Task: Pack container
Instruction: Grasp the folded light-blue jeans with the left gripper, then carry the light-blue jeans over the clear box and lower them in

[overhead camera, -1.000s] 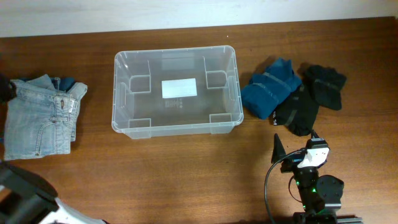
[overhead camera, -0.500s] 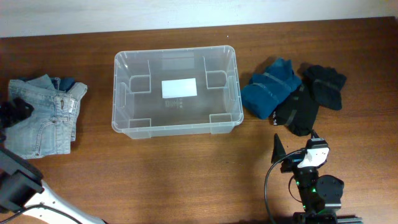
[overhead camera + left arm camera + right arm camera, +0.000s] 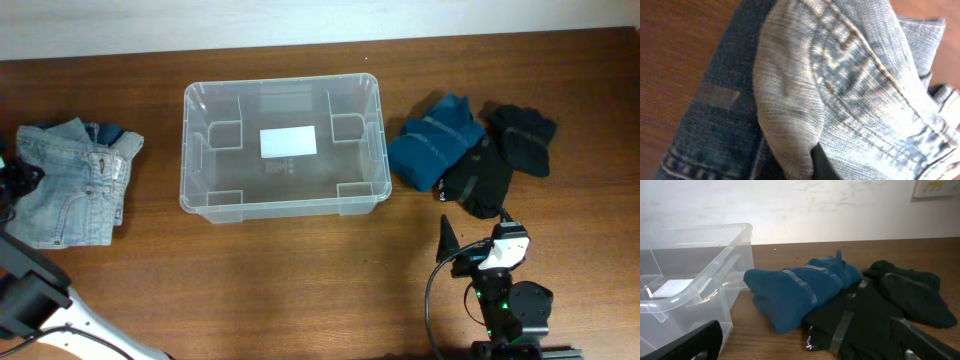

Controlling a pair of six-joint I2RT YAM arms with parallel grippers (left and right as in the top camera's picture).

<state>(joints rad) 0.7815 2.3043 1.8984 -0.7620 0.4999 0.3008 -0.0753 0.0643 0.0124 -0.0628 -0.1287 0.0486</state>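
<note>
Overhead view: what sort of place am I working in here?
Probably an indoor lab or test bench: a wooden table against a plain white wall, with a clear container, folded jeans and a blue garment laid out beside it for packing.

Bright, even light — left wrist view blurred.

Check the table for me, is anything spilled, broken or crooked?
Nothing stands out. The clear plastic rectangular bin sits upright and empty, uncracked as far as shows. Folded light blue denim jeans lie left of it; a folded blue garment and black garments lie right, nothing spilled.
</note>
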